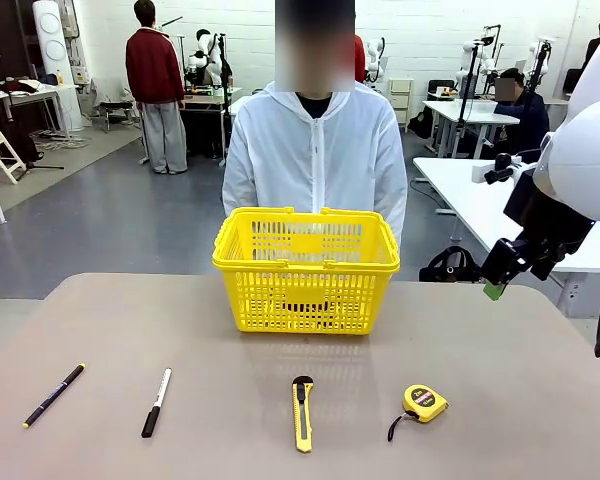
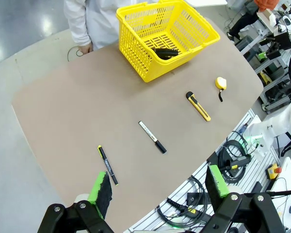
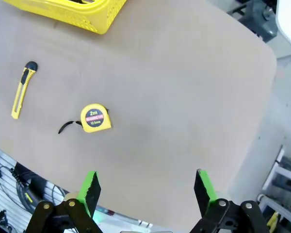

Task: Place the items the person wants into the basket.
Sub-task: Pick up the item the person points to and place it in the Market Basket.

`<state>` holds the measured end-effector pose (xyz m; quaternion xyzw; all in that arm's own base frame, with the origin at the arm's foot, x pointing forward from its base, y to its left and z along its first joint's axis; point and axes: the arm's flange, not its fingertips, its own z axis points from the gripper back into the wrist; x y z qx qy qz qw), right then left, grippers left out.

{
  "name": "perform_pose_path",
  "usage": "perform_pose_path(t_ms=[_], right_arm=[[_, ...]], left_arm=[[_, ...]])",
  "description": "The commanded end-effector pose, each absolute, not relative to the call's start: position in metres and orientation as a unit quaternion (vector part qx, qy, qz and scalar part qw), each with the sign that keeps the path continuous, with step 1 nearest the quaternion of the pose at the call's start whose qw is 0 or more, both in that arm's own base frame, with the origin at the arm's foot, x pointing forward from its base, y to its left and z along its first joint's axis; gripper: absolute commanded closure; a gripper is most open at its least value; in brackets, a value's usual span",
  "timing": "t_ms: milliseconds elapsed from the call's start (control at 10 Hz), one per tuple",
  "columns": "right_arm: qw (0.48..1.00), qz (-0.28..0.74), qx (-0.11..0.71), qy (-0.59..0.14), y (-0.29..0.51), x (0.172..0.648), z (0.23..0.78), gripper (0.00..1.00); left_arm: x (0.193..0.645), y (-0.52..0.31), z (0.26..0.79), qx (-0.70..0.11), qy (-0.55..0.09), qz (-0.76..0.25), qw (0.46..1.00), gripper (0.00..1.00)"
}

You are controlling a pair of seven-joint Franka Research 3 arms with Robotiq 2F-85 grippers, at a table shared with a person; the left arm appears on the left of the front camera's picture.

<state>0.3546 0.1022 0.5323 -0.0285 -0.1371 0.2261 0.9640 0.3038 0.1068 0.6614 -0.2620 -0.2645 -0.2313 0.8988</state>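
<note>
left wrist view: dark thing (image 2: pixel 165 52) in the basket (image 2: pixel 182 59), unidentifiable.

Basket (image 1: pixel 305 295) blocked the middle at 12 o'clock, top open, person (image 1: pixel 315 150) close behind, bare table (image 1: pixel 130 330) at 9 and 3 o'clock, pen (image 1: pixel 53 395), marker (image 1: pixel 157 401), utility knife (image 1: pixel 302 412), tape measure (image 1: pixel 423 402) lay well apart along 6 o'clock.

Basket (image 3: pixel 87 14) cropped at right-wrist view's top edge.

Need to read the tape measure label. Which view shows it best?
Right wrist view: tape measure close, label legible. Front view shows it small, oblique; left wrist view, a tiny yellow spot.
</note>
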Motion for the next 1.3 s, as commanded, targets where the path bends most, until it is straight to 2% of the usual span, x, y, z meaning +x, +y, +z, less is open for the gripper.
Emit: perform_pose_path(t_ms=[0, 1000, 1200], right_arm=[[0.964, 0.227, -0.033, -0.136, 0.099, 0.351, 0.528, 0.0], [0.964, 0.226, -0.029, -0.137, 0.102, 0.353, 0.531, 0.0], [0.95, 0.238, 0.04, -0.197, 0.041, 0.298, 0.578, 0.0]], left_arm=[[0.303, 0.108, 0.662, -0.266, -0.266, -0.238, 0.895, 0.0], [0.303, 0.108, 0.662, -0.266, -0.266, -0.238, 0.895, 0.0], [0.303, 0.108, 0.662, -0.266, -0.266, -0.238, 0.895, 0.0]])
